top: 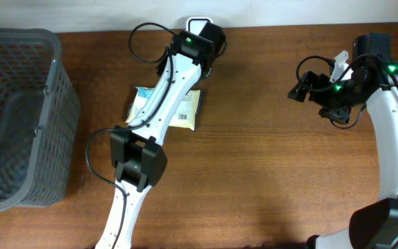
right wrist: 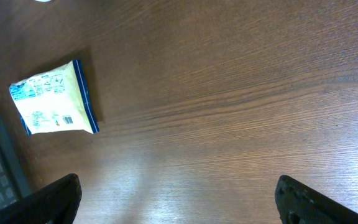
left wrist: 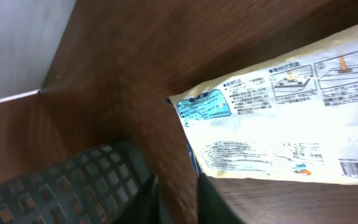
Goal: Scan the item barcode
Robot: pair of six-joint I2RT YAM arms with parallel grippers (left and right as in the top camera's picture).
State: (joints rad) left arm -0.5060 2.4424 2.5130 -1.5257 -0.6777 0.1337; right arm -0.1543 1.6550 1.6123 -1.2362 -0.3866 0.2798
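Dark brown wood-grain table (top: 268, 173), matt, with fine parallel streaks. Left arm (top: 135, 162): white links and black joint housings, stretched from the near edge diagonally to the far edge, its forearm passing over the packet; a black cable loops beside it. Left gripper (left wrist: 179, 200): two dark fingertips slightly parted, bare wood showing in the narrow gap, nothing between them; the packet's blue-edged corner lies just beside them. Right arm (top: 392, 138): white, curved up the right side, wrist turned toward the table's middle. Right gripper (right wrist: 185, 202): jaws spread wide, empty, hanging above bare wood, well apart from the packet. Packet (top: 188, 109): flat, roughly rectangular, glossy pale cream film with blue sealed edges; lying flat on the table left of centre, near the far edge, partly covered by the left forearm. Its upper face carries dense small print, a blue label panel, two boxed line diagrams and a barcode (left wrist: 357, 168) near one corner, facing up. Basket (top: 61, 117): grey plastic, open square mesh, rounded rim, at the table's left end, apart from the packet.
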